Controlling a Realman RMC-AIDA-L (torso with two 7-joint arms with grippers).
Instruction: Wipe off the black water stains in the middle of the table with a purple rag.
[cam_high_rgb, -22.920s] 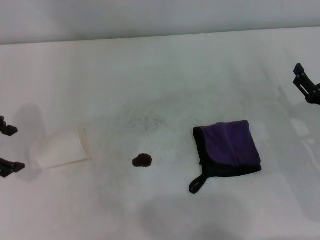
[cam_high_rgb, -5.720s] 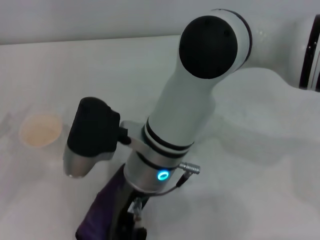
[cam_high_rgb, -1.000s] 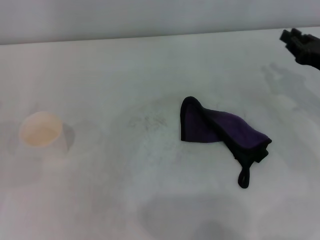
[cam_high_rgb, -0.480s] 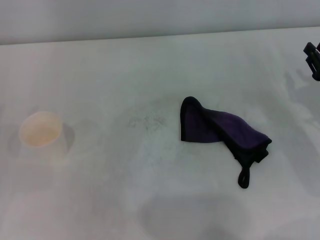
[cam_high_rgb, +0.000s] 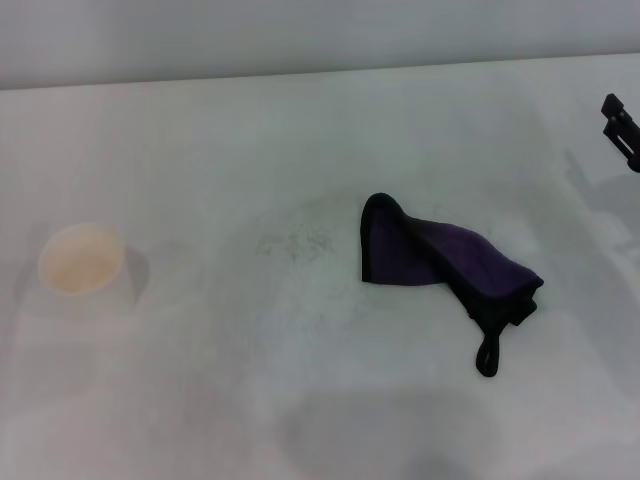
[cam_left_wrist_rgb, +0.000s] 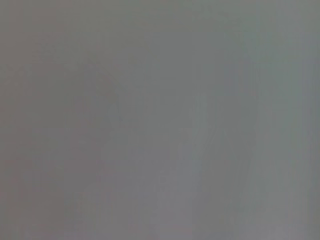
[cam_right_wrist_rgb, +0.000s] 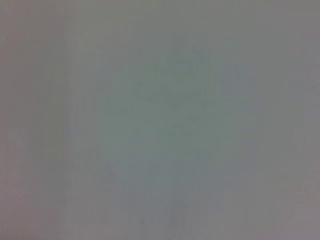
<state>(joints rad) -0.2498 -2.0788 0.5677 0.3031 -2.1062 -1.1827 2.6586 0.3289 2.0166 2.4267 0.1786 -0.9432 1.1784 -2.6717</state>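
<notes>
Purple rag (cam_high_rgb: 446, 262) dropped crumpled mid-worktop (cam_high_rgb: 300, 400), no dark blotch visible (looks wiped); right claw (cam_high_rgb: 622, 128) far beyond rag, about half open.

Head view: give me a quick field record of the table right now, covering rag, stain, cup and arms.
purple rag: crumpled on the table, right of centre, loop toward the near edge
black water stains: none visible; only faint grey speckles remain
paper cup: upright, far left
right tool: at right edge, clear of rag
left tool: out of view
wrist views: blank grey
</notes>
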